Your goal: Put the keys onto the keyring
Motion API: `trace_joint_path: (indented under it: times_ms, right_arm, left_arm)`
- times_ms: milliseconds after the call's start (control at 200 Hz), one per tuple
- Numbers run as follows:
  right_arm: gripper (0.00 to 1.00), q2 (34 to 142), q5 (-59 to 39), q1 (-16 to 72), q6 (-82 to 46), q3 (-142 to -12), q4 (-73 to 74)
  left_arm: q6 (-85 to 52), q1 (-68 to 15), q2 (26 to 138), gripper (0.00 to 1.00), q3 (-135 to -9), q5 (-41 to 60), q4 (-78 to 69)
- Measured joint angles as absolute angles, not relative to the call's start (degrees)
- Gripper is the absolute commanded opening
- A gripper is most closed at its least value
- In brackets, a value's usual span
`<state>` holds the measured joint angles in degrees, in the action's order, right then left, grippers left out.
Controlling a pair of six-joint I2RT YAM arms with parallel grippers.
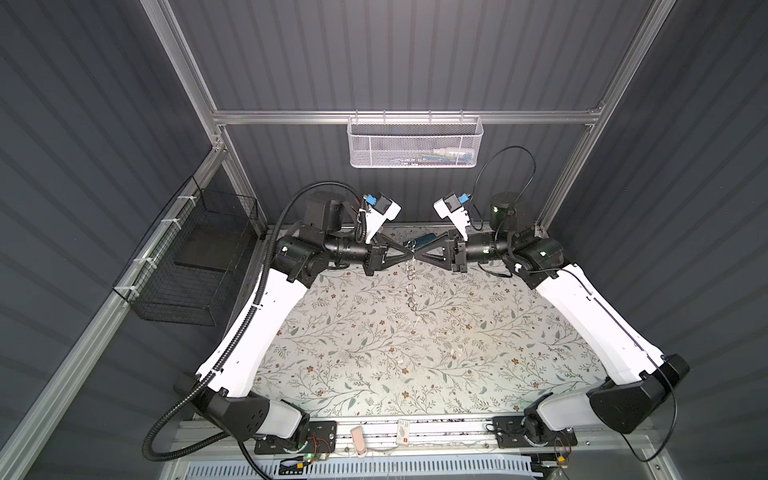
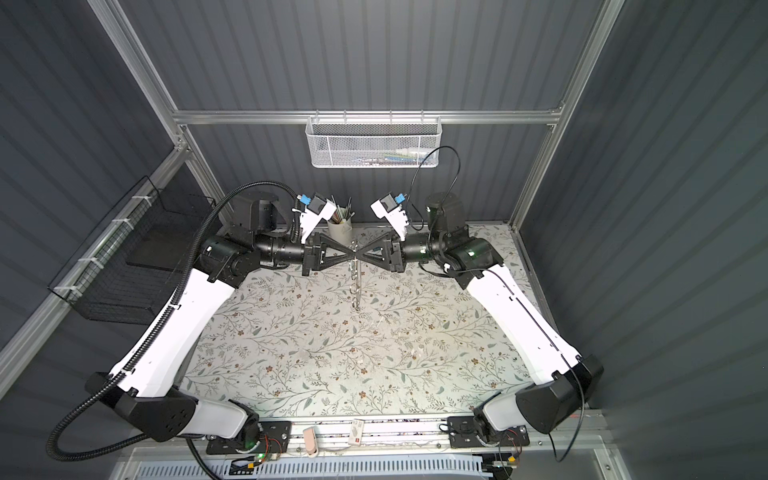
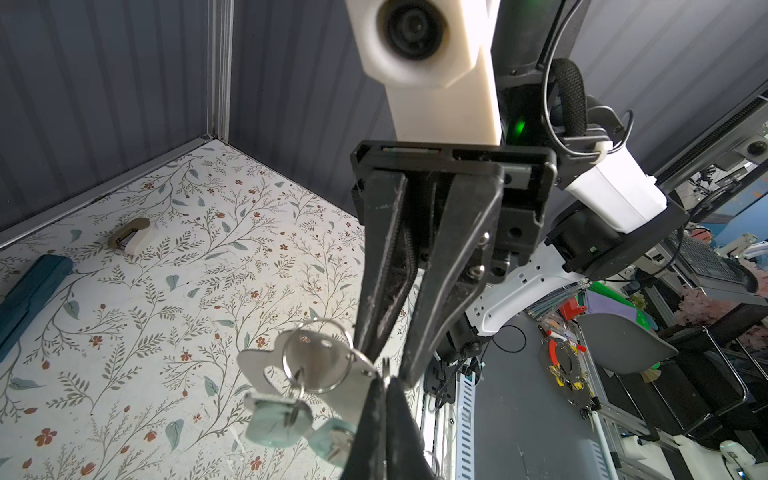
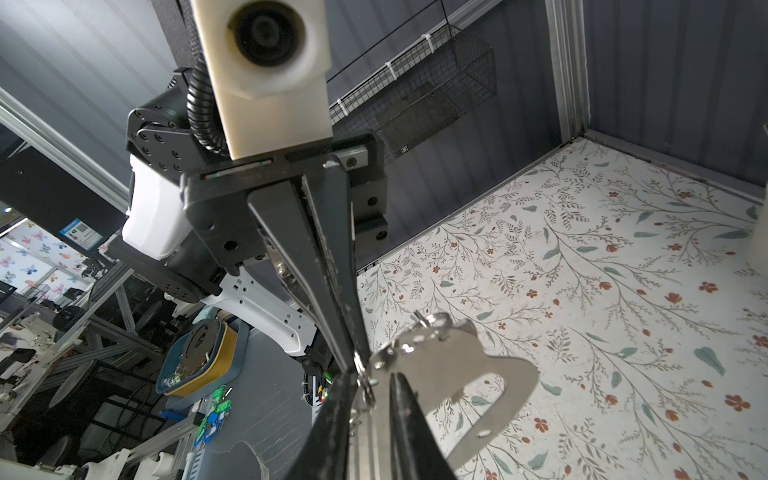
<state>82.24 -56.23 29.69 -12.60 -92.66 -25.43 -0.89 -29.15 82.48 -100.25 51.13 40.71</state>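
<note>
Above the floral table's [image 1: 374, 353] far middle, the flat grey metal keyring plate [image 4: 457, 365] hangs long-axis-down from both claws' tips, with mint-tagged keys [image 3: 278, 419] dangling off it. The left gripper [image 3: 383, 386] clamps its edge. The right gripper's [image 4: 372, 376] jaws barely part around a silver split ring [image 4: 368, 381], grip uncertain.

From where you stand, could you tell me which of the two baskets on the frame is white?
The mesh basket hung on the rear crossbar; the wire basket on the left rail is black.
</note>
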Motion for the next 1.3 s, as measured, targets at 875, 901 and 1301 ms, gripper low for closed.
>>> trace_joint_path:
  times_ms: [875,901,1301]
  right_arm:
    - [0.0,77.6,-51.4,31.2,-24.1,-79.4,-2.8]
    - [0.0,77.4,-50.9,31.2,-25.3,-78.4,-0.7]
    - [0.0,77.3,-46.1,31.2,-39.7,-74.3,22.9]
  left_arm:
    - [-11.6,-27.6,76.7,0.33,-95.2,45.1,25.5]
    - [-12.2,-27.6,75.9,0.33,-94.7,44.8,24.3]
    - [-17.7,-27.6,73.4,0.34,-88.1,40.0,14.4]
